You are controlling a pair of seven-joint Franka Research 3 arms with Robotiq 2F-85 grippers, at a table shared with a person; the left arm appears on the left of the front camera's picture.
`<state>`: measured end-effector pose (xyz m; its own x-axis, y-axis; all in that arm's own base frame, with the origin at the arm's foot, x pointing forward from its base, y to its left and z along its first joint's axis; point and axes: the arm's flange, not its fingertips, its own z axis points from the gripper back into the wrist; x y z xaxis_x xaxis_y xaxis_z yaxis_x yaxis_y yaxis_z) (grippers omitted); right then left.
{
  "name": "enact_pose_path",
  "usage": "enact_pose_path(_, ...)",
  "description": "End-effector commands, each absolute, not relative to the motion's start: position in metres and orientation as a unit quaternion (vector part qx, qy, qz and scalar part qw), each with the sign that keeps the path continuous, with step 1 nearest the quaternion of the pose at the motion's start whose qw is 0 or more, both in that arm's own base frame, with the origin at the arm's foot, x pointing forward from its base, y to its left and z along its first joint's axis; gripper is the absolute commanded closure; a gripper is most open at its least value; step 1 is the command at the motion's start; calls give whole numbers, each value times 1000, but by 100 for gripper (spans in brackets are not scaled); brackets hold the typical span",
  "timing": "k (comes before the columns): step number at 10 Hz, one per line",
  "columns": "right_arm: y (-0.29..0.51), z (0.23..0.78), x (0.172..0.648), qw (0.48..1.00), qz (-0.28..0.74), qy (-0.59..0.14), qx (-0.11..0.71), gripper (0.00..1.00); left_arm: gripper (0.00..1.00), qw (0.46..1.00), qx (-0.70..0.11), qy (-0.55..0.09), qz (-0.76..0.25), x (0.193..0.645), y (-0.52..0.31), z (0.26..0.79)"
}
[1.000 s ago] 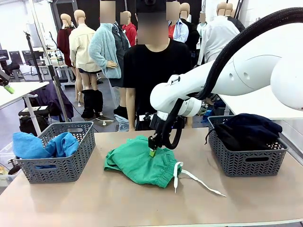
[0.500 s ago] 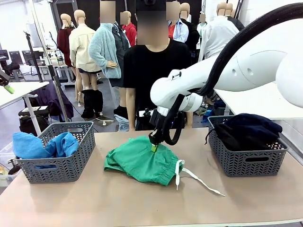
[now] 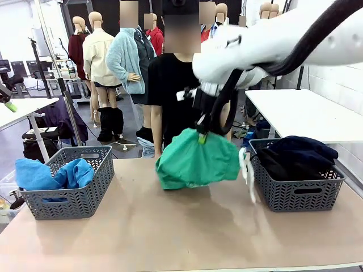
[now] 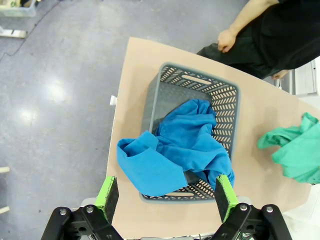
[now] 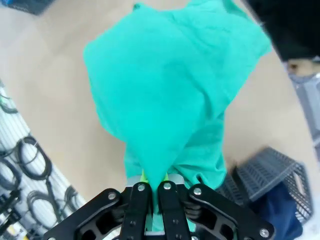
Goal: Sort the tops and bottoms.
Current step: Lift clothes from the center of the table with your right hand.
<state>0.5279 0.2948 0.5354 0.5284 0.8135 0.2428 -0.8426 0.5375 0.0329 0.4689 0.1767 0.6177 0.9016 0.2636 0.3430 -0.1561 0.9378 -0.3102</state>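
Tabletop [image 3: 170, 238]: tan, long, with a person in a black top [image 3: 176, 85] standing at its 12 o'clock edge.
Right claw [image 3: 201, 136]: pressed together, pinching a fold of the green shorts [image 3: 195, 161], hanging above the middle of the tabletop.
Green shorts: bunched and dangling from the right claw, clear of the tabletop; the wrist view looks straight down the cloth [image 5: 170, 90].
Drawstring [image 3: 248, 170]: white, trailing from the shorts at their 3 o'clock side, blurred, just beside the right basket.
Right basket [image 3: 295, 195]: grey, at 3 o'clock on the tabletop, heaped with a black garment [image 3: 283, 161] and a dark navy garment [image 3: 306, 144].
Left basket [image 3: 71, 198]: grey, at 9 o'clock, holding blue cloth [image 3: 51, 173] that spills over its rim.
Left claw [image 4: 167, 195]: spread wide, gripping nothing, hovering above the left basket [image 4: 165, 90].
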Motion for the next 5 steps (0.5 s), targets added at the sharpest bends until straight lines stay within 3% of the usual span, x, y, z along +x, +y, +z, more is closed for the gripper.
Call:
enact_pose_path(1, 293, 575, 517, 867, 483, -114, 38, 100, 0, 966, -126, -194, 118, 468, 176, 619)
enact_pose_path(5, 286, 684, 494, 887, 432, -154, -62, 100, 0, 966, -126, -194, 118, 468, 176, 619)
